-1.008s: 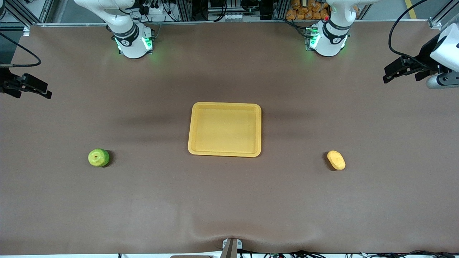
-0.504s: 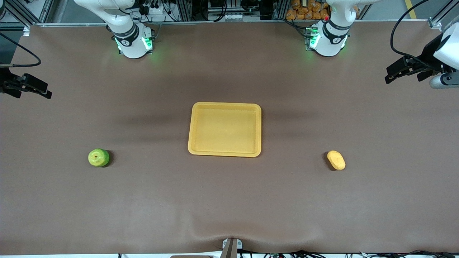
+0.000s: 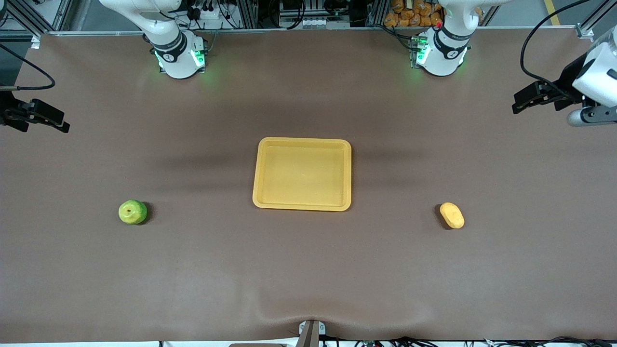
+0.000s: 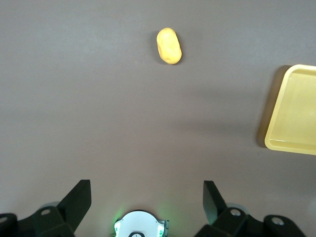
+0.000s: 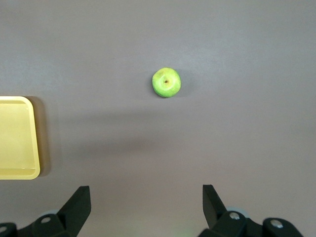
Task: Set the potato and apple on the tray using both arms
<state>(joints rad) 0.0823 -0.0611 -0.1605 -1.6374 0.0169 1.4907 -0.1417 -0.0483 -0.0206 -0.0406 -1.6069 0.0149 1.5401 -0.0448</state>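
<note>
The yellow tray (image 3: pixel 302 173) lies empty at the middle of the table. The green apple (image 3: pixel 132 212) sits on the table toward the right arm's end, stem dimple up. The yellow-orange potato (image 3: pixel 451 215) lies toward the left arm's end. My left gripper (image 3: pixel 516 103) hangs open and empty over the table's left-arm end; its wrist view shows the potato (image 4: pixel 169 46) and a tray corner (image 4: pixel 294 118) well away from the gripper (image 4: pixel 147 197). My right gripper (image 3: pixel 61 125) hangs open and empty over the right-arm end; its wrist view shows the apple (image 5: pixel 166 82) and the tray's edge (image 5: pixel 17 138).
The brown table mat runs wide around the tray. Both arm bases (image 3: pixel 179 58) (image 3: pixel 441 55) stand along the edge farthest from the front camera. A small bracket (image 3: pixel 311 332) sits at the nearest edge.
My left gripper has shifted slightly over its end of the table and turned a little. The right arm, apple, potato and tray have not moved.
</note>
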